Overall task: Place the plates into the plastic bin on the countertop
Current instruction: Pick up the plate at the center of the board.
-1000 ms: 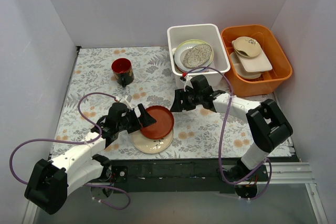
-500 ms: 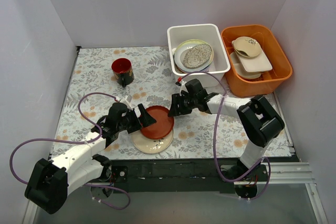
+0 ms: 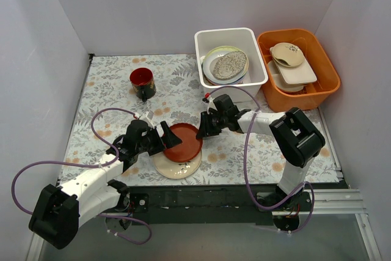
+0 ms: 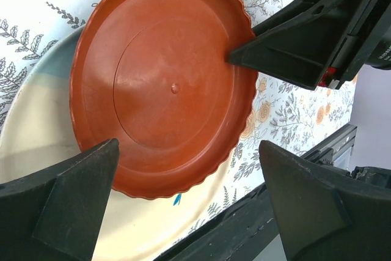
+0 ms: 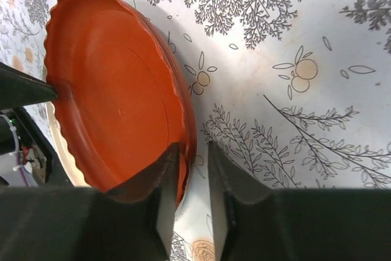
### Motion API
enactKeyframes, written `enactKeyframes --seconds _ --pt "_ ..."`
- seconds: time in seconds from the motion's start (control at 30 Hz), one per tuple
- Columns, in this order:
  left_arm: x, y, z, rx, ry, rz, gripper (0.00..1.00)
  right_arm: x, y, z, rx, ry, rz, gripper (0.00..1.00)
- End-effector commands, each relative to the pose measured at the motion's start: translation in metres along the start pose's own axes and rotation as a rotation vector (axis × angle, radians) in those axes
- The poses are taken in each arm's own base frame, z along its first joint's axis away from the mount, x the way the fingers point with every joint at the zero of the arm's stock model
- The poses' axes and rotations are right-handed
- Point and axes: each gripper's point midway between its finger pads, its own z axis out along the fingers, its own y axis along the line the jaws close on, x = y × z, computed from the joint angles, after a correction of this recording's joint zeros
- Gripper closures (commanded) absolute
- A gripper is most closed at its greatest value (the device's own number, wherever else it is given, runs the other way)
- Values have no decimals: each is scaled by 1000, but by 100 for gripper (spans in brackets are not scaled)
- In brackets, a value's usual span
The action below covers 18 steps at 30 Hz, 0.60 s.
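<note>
Leaf-and-flower patterned countertop fills the floor of a white-walled enclosure, with a white plastic bin at its far edge and an orange tub just beside the bin on the right. Near the front edge a red-brown plate with a scalloped rim sits tilted on top of a cream-and-blue plate that lies flat on the countertop. The left gripper is spread wide, its two fingers flanking the near rim of the red-brown plate. The right gripper reaches in from the opposite side with its fingers drawn narrow. The plate's rim passes into the gap between them, one finger over the inner face and one outside. A sliver of countertop shows in that gap, so I cannot tell whether they actually pinch the rim. Inside the plastic bin, a speckled oval dish rests on stacked round plates that lean against its walls. The orange tub holds beige and white dishes, and a dark-red cup stands well apart toward the left.
</note>
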Motion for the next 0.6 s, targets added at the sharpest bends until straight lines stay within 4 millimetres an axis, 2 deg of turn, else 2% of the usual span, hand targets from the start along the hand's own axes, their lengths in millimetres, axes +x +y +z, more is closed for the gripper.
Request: enactKeyframes --seconds 0.0,0.07,0.17,0.57 --pt "0 0 0 5 -4 8 2 1 6 6 -46 -1 -11 75" --pt "0 0 1 5 -4 9 2 4 7 7 -55 8 -11 88" --pt "0 -1 0 9 -2 11 2 4 8 6 -61 6 -12 97" --pt "-2 -5 -1 19 -5 16 2 -2 12 0 -55 -9 -29 99"
